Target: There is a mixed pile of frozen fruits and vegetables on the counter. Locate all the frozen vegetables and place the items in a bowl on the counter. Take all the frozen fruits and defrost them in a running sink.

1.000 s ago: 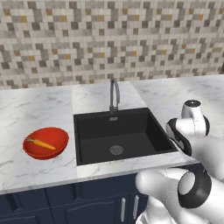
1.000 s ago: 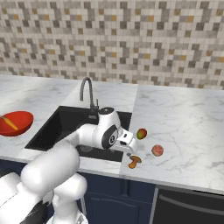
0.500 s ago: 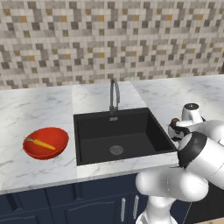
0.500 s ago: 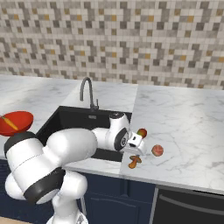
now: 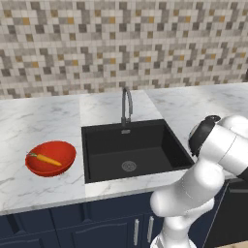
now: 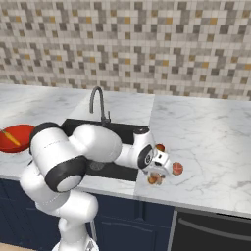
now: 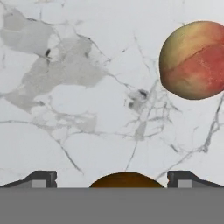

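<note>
The pincer (image 7: 112, 177) hangs low over the white grey-veined marble desk (image 7: 87, 87) with its dark tips spread wide, straddling a small round brown lump (image 7: 126, 179) and holding nothing. A round reddish-pink and yellow fruit (image 7: 194, 59) lies well apart from it, while the slim orange carrot (image 5: 48, 159) rests in the shallow glossy red bowl (image 5: 36, 167) beyond the black rectangular sink (image 5: 135, 155). The lump looks round and smooth, so an off-centre closing could squirt it sideways towards the fruit or the desk edge.
</note>
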Tool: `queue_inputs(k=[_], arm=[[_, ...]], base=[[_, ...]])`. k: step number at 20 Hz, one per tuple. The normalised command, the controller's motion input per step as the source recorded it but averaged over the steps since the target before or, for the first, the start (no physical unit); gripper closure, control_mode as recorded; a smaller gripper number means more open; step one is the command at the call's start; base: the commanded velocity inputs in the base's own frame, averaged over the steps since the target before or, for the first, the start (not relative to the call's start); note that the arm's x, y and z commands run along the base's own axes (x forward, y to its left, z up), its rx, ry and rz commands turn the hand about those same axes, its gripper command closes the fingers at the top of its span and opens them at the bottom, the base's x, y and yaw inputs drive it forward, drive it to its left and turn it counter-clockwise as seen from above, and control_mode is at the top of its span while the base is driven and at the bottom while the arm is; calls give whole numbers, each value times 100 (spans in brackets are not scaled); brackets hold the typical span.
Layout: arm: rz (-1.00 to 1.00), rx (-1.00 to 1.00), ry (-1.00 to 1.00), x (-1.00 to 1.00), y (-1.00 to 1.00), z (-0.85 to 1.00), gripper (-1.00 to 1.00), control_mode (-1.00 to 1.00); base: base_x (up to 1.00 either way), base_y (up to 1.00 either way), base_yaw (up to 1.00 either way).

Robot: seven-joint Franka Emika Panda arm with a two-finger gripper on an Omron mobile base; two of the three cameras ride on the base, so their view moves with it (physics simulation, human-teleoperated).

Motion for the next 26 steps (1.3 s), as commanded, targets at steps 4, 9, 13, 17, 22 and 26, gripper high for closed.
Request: queue_inputs(k=[4, 9, 13, 17, 22, 26], arm=[[0, 0, 0, -11, -24, -4, -100, -100], [0, 0, -1, -26, -5, -1, -100, -100], [0, -2, 0, -11, 14, -28, -100, -100], [0, -1, 0, 0, 24, -39, 100, -100], [0, 0, 0, -2, 4, 0, 100, -100], [0, 0, -4, -8, 31, 75, 100, -100]], base=[[0, 0, 0], [0, 0, 0], [0, 0, 0], [0, 0, 0], [0, 0, 0], [0, 0, 0]])
